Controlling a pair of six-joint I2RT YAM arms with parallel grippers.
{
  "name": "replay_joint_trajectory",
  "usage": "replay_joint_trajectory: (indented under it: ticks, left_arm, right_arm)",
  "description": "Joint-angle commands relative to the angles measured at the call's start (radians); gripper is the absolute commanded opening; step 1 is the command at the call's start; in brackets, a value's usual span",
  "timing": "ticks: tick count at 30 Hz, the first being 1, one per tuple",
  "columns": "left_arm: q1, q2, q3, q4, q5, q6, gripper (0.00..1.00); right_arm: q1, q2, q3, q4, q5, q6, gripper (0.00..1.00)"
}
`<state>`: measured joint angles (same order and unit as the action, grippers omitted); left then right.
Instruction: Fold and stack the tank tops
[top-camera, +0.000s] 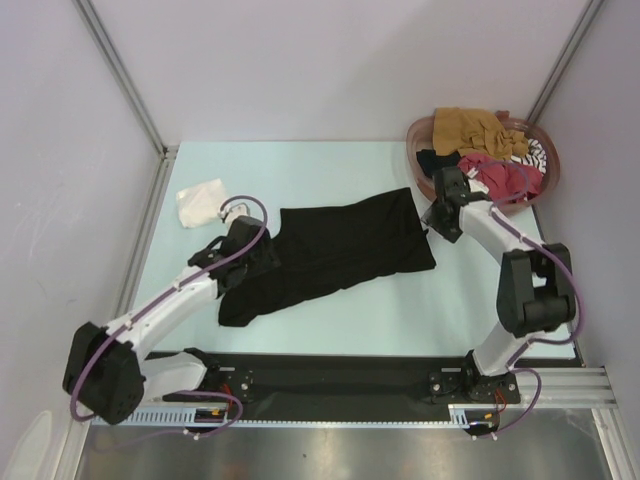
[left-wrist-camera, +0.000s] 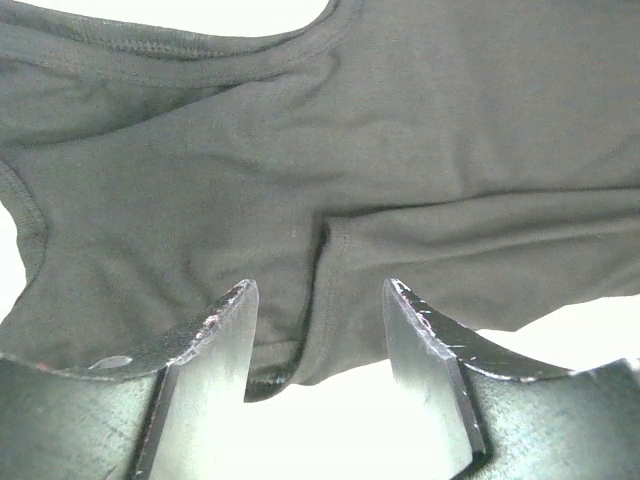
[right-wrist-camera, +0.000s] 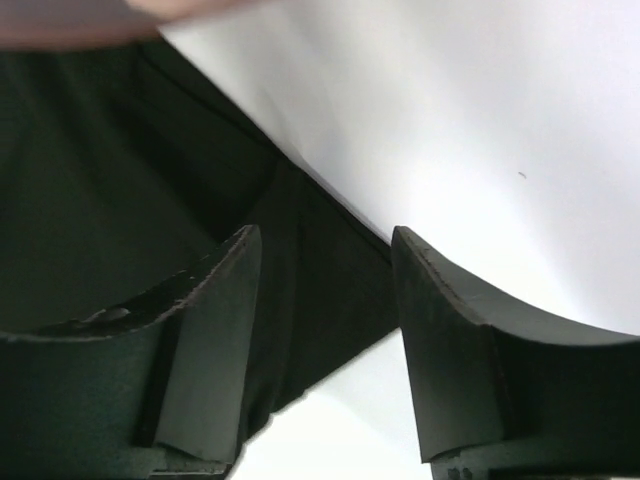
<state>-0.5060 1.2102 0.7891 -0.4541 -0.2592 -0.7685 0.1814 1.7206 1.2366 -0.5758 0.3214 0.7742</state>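
Observation:
A large black tank top (top-camera: 340, 255) lies spread flat across the middle of the table. My left gripper (top-camera: 262, 250) is open at its left end, jaws straddling a strap seam of the cloth (left-wrist-camera: 320, 300). My right gripper (top-camera: 436, 222) is open at the garment's lower right corner (right-wrist-camera: 320, 290), with the cloth edge between the jaws. A folded white tank top (top-camera: 202, 203) lies at the far left. Mustard-brown (top-camera: 470, 130), red (top-camera: 500, 175) and striped (top-camera: 535, 152) tops are piled in the basket.
The round reddish-brown basket (top-camera: 548, 185) stands at the back right corner, close behind my right gripper. Metal frame posts and pale walls bound the table on the left, back and right. The black base rail (top-camera: 340, 385) runs along the near edge.

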Motion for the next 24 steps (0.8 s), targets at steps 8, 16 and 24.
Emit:
replay_joint_trajectory:
  ticks: [8,16,24]
  left_arm:
    - [-0.017,-0.184,-0.168,0.078,0.095,0.017,0.6]
    - [-0.016,-0.1,-0.102,0.074,0.104,0.041,0.58]
    - [0.046,-0.11,-0.131,0.061,0.106,0.067,0.58]
  right_arm:
    - [-0.031,-0.361,-0.399,0.241,-0.174,-0.039,0.57]
    - [-0.033,-0.365,-0.488,0.3,-0.212,-0.021,0.56]
    - [-0.033,-0.303,-0.517,0.324,-0.202,0.026,0.54]
